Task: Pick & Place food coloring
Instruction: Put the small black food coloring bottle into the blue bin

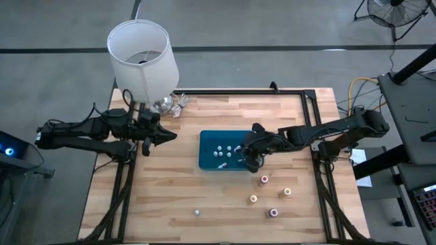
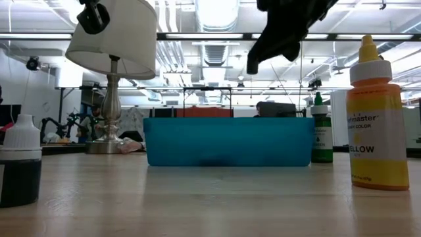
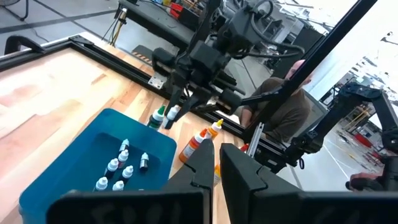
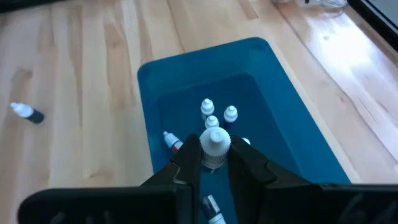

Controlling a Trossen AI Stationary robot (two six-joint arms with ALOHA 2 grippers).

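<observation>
A blue tray (image 1: 206,160) lies mid-table with several tiny white-capped food coloring bottles (image 4: 211,115) lying and standing inside it. My right gripper (image 1: 253,162) hangs over the tray's right end, shut on one more white-capped bottle (image 4: 215,144). Several other bottles (image 1: 263,180) stand on the wood near the tray's right front, and a dark one (image 1: 197,211) stands apart toward the near edge. At the table's left my left gripper (image 1: 163,136) waits in the air, shut and holding nothing. My right gripper pinches the bottle just below its white cap (image 4: 215,140) between its two fingers (image 4: 186,163). The fingers slant down from the table's right side. The bottle is lifted clear above the tray's floor, cap up; the fingers hide its body.
A lamp with a white shade (image 1: 143,58) stands at the far left corner on a silver base (image 1: 162,103). In the low view a yellow bottle (image 2: 375,118) and a dark bottle (image 2: 20,161) stand close by. A person (image 3: 283,112) sits beyond the table.
</observation>
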